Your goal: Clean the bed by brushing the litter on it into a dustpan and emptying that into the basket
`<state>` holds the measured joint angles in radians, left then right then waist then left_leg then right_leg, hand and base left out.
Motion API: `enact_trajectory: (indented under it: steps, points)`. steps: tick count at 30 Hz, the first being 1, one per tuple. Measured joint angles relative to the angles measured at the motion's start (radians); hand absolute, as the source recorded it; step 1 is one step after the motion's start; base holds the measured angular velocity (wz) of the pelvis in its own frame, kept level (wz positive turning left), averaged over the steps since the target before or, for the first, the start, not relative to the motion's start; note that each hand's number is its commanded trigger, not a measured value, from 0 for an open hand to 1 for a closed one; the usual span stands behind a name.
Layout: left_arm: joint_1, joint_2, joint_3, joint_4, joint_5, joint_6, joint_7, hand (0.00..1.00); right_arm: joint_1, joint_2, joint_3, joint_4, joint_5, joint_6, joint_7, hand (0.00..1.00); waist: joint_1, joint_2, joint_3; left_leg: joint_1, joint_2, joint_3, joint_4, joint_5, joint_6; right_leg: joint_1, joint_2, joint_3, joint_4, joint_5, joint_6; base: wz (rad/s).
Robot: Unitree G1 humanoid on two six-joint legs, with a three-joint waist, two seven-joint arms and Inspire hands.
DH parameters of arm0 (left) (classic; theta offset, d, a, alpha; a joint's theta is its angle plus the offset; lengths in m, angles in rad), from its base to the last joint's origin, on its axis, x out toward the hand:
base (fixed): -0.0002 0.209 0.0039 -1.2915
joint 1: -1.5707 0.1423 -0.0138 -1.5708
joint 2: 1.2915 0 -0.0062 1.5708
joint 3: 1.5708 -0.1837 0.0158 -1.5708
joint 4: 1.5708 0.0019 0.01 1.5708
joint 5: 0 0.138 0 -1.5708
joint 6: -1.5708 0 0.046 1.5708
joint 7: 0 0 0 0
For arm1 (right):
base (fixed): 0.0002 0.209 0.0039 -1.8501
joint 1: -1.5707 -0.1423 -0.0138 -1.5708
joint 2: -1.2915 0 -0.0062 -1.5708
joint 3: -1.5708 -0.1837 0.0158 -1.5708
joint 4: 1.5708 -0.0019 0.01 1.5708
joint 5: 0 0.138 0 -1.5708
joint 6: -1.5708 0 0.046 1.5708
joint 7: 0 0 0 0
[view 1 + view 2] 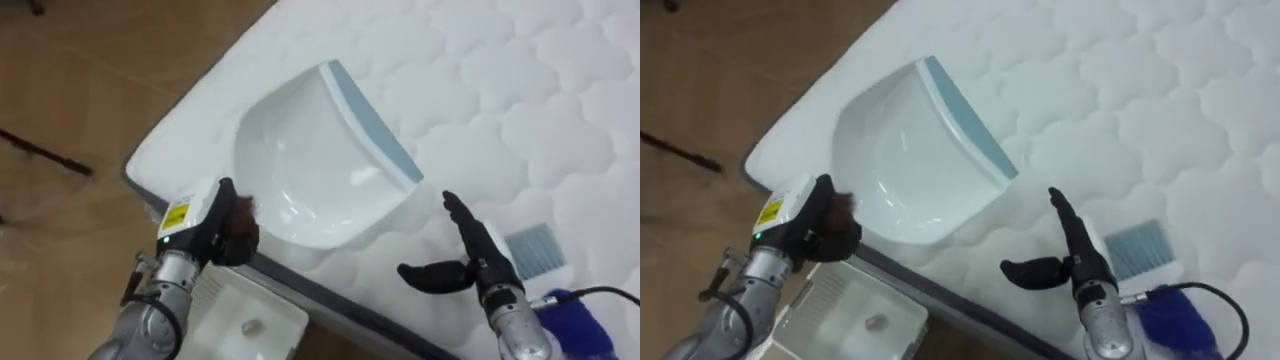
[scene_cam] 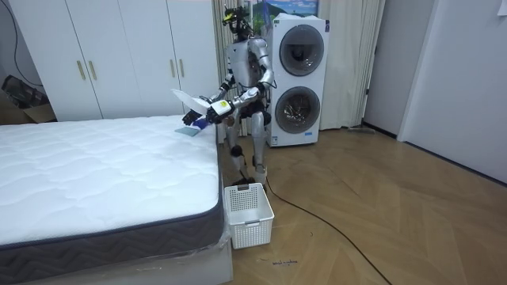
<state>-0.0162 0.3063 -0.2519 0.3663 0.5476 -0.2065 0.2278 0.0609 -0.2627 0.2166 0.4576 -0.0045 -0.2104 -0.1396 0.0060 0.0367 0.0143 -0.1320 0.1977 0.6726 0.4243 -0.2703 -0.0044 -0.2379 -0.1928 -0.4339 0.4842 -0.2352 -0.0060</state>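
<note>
Wooden floor (image 1: pixel 70 80) borders a white quilted bed (image 1: pixel 560 90); the robot stands at the bed's corner, in front of stacked washers (image 2: pixel 299 79). Its left hand (image 1: pixel 225 225) has fingers curled round the end of a white dustpan (image 1: pixel 310 170), held above that corner. The right hand (image 1: pixel 470 255) hovers near the bed's edge, fingers straight and thumb spread, close to a small blue striped piece (image 1: pixel 530 245).

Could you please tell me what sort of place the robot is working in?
Probably a bedroom that doubles as a laundry space: a bare quilted mattress, white wardrobes along the wall, and two stacked washing machines behind the robot.
</note>
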Motion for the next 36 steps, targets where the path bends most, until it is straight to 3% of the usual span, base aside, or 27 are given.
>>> enact_trajectory:
  steps: [3, 8, 12, 13, 14, 15, 16, 18, 19, 20, 21, 23, 25, 26, 30, 36]
  points:
    - [0.014, -0.009, 0.001, 0.0, -0.022, -0.001, -0.019, 1.0, -0.001, 0.0, -0.003, 0.0, 0.001, -0.008, 0.034, 0.0, -0.025, -0.01, 0.0006, 0.008, 0.001, -0.027, -0.001, 0.004, -0.008, 0.001, 0.012, 0.02, -0.013, 0.002, -0.012, -0.32]
    - [0.042, -0.011, -0.009, 0.0, -0.075, -0.001, -0.027, 1.0, 0.0, -0.001, -0.003, 0.0, 0.011, -0.016, 0.068, 0.0, -0.056, -0.021, 0.0013, 0.029, 0.022, -0.009, -0.012, 0.011, -0.018, 0.011, 0.043, 0.033, -0.048, 0.02, -0.026, -0.17]
    - [0.059, -0.019, -0.008, 0.0, -0.153, -0.001, -0.043, 1.0, 0.013, -0.002, -0.009, -0.003, 0.012, -0.042, 0.068, 0.0, -0.058, -0.021, 0.0009, 0.045, 0.034, 0.005, -0.017, 0.02, -0.037, 0.007, 0.075, 0.063, -0.066, 0.025, -0.04, -0.25]
    - [0.061, -0.022, -0.008, 0.0, -0.156, -0.001, -0.044, 0.94, 0.016, -0.002, -0.01, -0.002, 0.012, -0.042, 0.068, 0.0, -0.057, -0.021, 0.0008, 0.047, 0.034, 0.0, -0.019, 0.022, -0.041, 0.007, 0.081, 0.07, -0.07, 0.027, -0.043, -0.37]
    - [0.067, -0.024, -0.006, 0.0, -0.167, -0.001, -0.046, 0.62, 0.022, -0.001, -0.01, 0.0, 0.01, -0.042, 0.073, 0.0, -0.055, -0.021, 0.0006, 0.051, 0.033, -0.031, -0.019, 0.026, -0.05, 0.007, 0.094, 0.088, -0.073, 0.027, -0.049, -0.59]
    - [0.079, -0.026, -0.004, 0.0, -0.178, -0.001, -0.046, 0.0, 0.027, -0.004, -0.01, 0.002, 0.003, -0.042, 0.085, 0.0, -0.046, -0.021, 0.0006, 0.056, 0.026, -0.099, -0.019, 0.028, -0.054, 0.006, 0.113, 0.128, -0.076, 0.027, -0.054, -0.74]
    - [0.088, -0.028, -0.002, 0.0, -0.186, -0.001, -0.046, 0.0, 0.03, -0.006, -0.01, 0.002, 0.0, -0.042, 0.091, 0.0, -0.039, -0.021, 0.0004, 0.06, 0.021, -0.141, -0.018, 0.029, -0.054, 0.007, 0.124, 0.153, -0.079, 0.03, -0.058, -1.14]
    - [0.139, -0.038, 0.016, 0.0, -0.203, -0.002, -0.047, 0.0, 0.041, -0.009, -0.008, 0.007, -0.001, -0.042, 0.101, 0.0, -0.023, -0.018, -0.0014, 0.066, 0.001, -0.322, 0.012, 0.032, -0.052, 0.022, 0.168, 0.254, -0.09, 0.04, -0.068, -1.26]
    - [0.15, -0.04, 0.018, 0.0, -0.204, -0.002, -0.047, 0.0, 0.048, -0.011, -0.008, 0.007, -0.001, -0.041, 0.102, 0.0, -0.025, -0.019, -0.0014, 0.064, -0.009, -0.365, 0.022, 0.032, -0.05, 0.027, 0.173, 0.273, -0.091, 0.04, -0.068, -1.0]
    - [0.169, -0.05, 0.018, 0.0, -0.204, -0.004, -0.047, 0.0, 0.066, -0.023, -0.009, 0.008, -0.001, -0.039, 0.105, 0.0, -0.025, -0.02, -0.0052, 0.058, -0.048, -0.458, 0.02, 0.029, -0.044, 0.03, 0.179, 0.315, -0.092, 0.041, -0.067, -0.97]
    - [0.181, -0.055, 0.017, 0.0, -0.204, -0.005, -0.048, 0.0, 0.079, -0.032, -0.01, 0.013, 0.003, -0.036, 0.107, 0.0, -0.02, -0.021, -0.0052, 0.051, -0.089, -0.521, 0.002, 0.023, -0.036, 0.03, 0.186, 0.358, -0.093, 0.042, -0.064, -1.03]
    - [0.204, -0.055, 0.017, 0.001, -0.206, -0.006, -0.048, 0.0, 0.089, -0.031, -0.011, 0.052, -0.003, -0.035, 0.106, 0.0, -0.022, -0.021, -0.0061, 0.052, -0.122, -0.582, -0.06, 0.023, -0.035, 0.041, 0.198, 0.4, -0.089, 0.046, -0.06, -0.95]
    - [0.227, -0.058, 0.02, 0.011, -0.206, -0.013, -0.048, 0.0, 0.116, -0.026, -0.015, 0.104, -0.01, -0.036, 0.106, 0.0, -0.023, -0.024, -0.0212, 0.084, -0.123, -0.592, -0.097, 0.021, -0.043, 0.049, 0.214, 0.424, -0.091, 0.043, -0.053, -0.67]
    - [0.234, -0.059, 0.025, 0.018, -0.208, -0.013, -0.048, 0.0, 0.135, -0.02, -0.021, 0.135, -0.011, -0.036, 0.107, 0.0, -0.027, -0.031, -0.0229, 0.114, -0.126, -0.585, -0.123, 0.021, -0.043, 0.061, 0.219, 0.421, -0.096, 0.044, -0.05, -0.37]
    - [0.245, -0.063, 0.028, 0.083, -0.29, -0.029, -0.048, 0.0, 0.187, 0.007, -0.053, 0.2, 0.002, -0.051, 0.108, 0.0, -0.036, -0.033, -0.0196, 0.182, -0.123, -0.567, -0.161, 0.021, -0.043, 0.123, 0.222, 0.404, -0.143, 0.048, -0.047, -0.13]
    - [0.247, -0.063, 0.064, 0.272, -0.326, -0.043, -0.067, 0.0, 0.178, 0.032, -0.104, 0.331, 0.003, -0.095, 0.106, 0.0, -0.036, -0.023, -0.0152, 0.231, -0.119, -0.566, -0.206, 0.021, -0.042, 0.157, 0.23, 0.406, -0.175, 0.048, -0.042, 0.03]
